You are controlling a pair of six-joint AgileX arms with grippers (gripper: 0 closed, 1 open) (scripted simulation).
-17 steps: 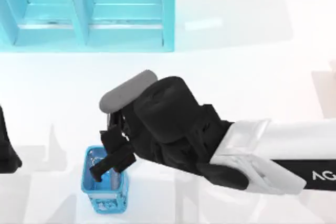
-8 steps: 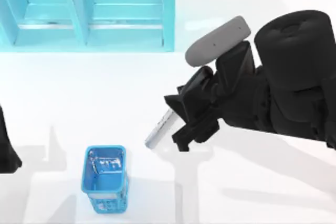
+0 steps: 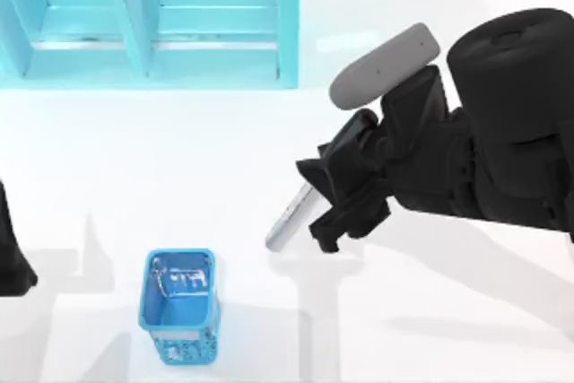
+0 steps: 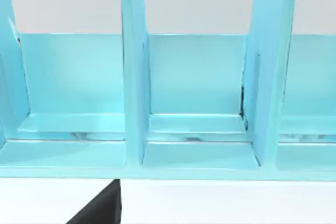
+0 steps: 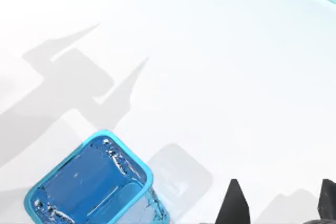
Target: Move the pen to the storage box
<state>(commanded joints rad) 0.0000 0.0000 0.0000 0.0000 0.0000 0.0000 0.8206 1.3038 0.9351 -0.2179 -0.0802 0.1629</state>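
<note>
Item 1, pen (image 3: 289, 220): silver-grey barrel, held tilted above the middle of the table (image 3: 134, 159), lower end pointing toward the front-left, upper end buried in the right gripper (image 3: 325, 213). Cap end hidden by the fingers.

Item 2, right gripper: jaws clenched on the pen, arm reaching in from the table's right edge. In the right wrist view, 2 dark fingertips (image 5: 232, 203) show above bare tabletop.

Item 3, storage box (image 3: 148, 20): pale blue, divided into compartments, along the table's back-left edge; well apart from the pen.

Item 4, small blue basket (image 3: 179, 304): near the front-left edge, empty.

Item 5, left arm: parked at the table's left edge; its wrist view faces the box compartments.

Risk note: the grasp sits near 1 end, so the long free barrel could pivot or slip during travel. The tilted tip may also strike a divider wall on entry and be knocked loose.
</note>
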